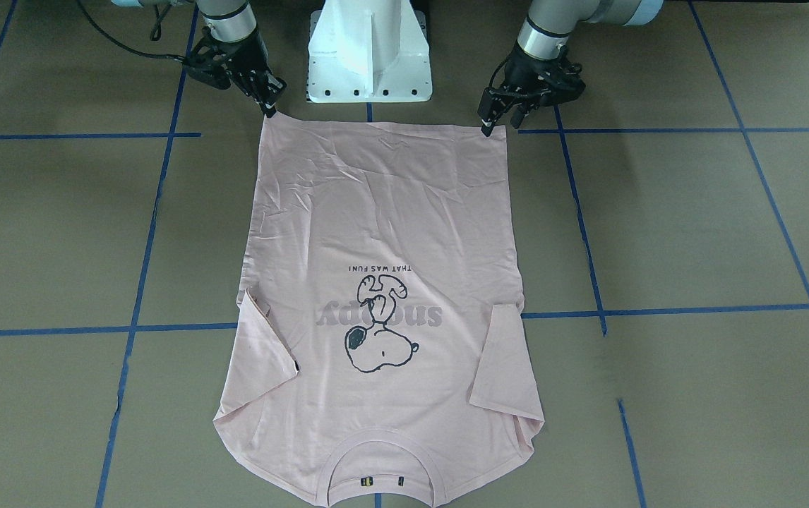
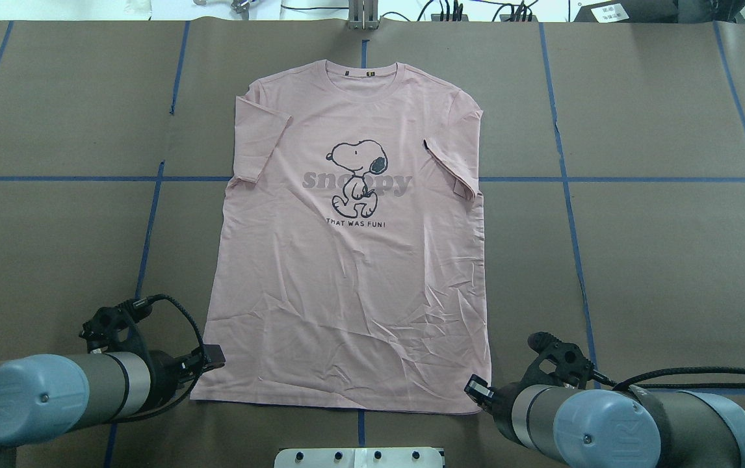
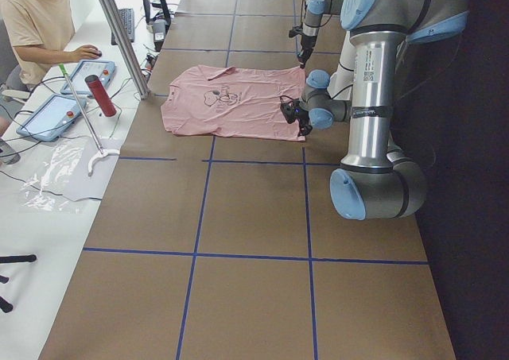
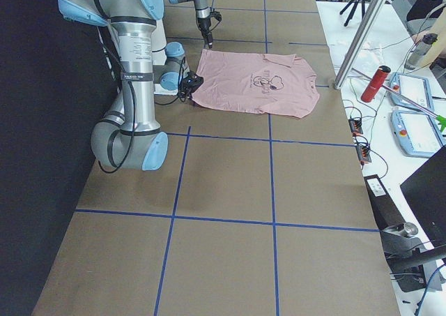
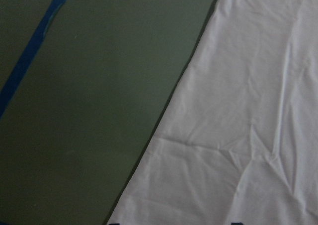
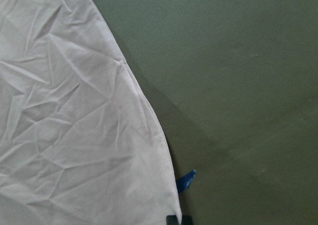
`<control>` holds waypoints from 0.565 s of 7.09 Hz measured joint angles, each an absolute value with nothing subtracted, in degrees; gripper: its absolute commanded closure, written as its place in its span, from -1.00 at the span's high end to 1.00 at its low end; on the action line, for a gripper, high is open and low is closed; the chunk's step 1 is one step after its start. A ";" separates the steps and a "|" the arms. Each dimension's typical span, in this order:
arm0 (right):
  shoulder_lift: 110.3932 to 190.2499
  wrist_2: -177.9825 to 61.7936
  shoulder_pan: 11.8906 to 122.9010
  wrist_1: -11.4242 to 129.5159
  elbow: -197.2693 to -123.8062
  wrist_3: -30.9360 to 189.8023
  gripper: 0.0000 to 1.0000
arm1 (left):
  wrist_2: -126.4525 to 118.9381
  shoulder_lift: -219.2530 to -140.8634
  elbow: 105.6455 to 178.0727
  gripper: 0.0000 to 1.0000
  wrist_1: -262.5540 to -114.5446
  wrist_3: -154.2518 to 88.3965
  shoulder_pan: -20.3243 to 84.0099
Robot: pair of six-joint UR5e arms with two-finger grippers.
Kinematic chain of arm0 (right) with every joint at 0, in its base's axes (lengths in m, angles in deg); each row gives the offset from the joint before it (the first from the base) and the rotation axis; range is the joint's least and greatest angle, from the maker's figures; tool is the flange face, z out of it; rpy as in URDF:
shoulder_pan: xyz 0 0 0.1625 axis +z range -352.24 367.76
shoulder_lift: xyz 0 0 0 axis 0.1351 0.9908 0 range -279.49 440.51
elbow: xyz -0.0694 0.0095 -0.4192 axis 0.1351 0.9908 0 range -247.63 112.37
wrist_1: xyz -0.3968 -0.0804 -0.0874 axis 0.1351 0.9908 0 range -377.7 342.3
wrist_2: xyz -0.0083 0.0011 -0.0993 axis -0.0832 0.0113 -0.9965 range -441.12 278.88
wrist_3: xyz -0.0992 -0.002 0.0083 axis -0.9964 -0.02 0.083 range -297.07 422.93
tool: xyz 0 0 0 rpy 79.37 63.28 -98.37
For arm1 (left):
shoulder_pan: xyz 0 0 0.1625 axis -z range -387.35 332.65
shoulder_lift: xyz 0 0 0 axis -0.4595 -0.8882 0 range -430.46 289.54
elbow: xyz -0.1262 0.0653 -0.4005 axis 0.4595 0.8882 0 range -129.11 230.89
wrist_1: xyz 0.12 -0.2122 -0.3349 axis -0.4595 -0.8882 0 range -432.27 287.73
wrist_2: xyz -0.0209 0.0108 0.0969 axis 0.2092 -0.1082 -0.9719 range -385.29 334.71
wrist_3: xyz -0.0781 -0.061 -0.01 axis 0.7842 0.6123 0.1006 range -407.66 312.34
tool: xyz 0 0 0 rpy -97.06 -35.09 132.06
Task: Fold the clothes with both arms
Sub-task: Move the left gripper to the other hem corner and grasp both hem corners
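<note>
Around the work: white pedestal base (image 1: 369, 56) sits between the two arms, just back of the hem and apart from the cloth. Black cables loop off both wrists. Along the operators' side runs a white bench with a slanted metal pole (image 3: 119, 34), a red bottle (image 3: 99, 94), two handheld control tablets (image 3: 52, 115) and a clear plastic bag (image 3: 60, 169). A seated person (image 3: 32, 26) has a hand at the bench.

T-shirt (image 1: 383, 212): flat, print up, mid-table, collar toward the operators, hem toward the robot. Both sleeves are folded in over the body. Lower half is creased.

Left gripper (image 1: 501, 125): at its hem corner, fingers spread (the wrist view shows two dark tips well apart).
Right gripper (image 1: 268, 109): at the other hem corner, fingers pressed together into one point at the cloth's edge. Fabric is nipped between them.

Surface: table (image 1: 694, 226) is covered in brown paper and gridded with blue tape lines (image 1: 658, 310). The shirt overlies crossing lines.

Count: one shirt, two sleeves, two arms, two grippers, one base, one bottle, two tablets, one person.
</note>
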State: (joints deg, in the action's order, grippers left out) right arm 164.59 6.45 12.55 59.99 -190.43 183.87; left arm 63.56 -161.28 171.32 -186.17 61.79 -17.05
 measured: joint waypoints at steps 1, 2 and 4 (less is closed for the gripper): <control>164.60 6.43 12.63 59.99 -190.46 183.87 -1.00 | 62.59 -161.24 170.47 0.46 -186.11 62.53 -18.12; 164.61 6.43 12.64 59.99 -190.48 183.87 -1.00 | 62.19 -161.19 169.65 0.41 -186.09 62.79 -18.54; 164.61 6.42 12.61 59.99 -190.50 183.87 -1.00 | 62.01 -161.17 168.79 0.19 -186.07 62.90 -18.74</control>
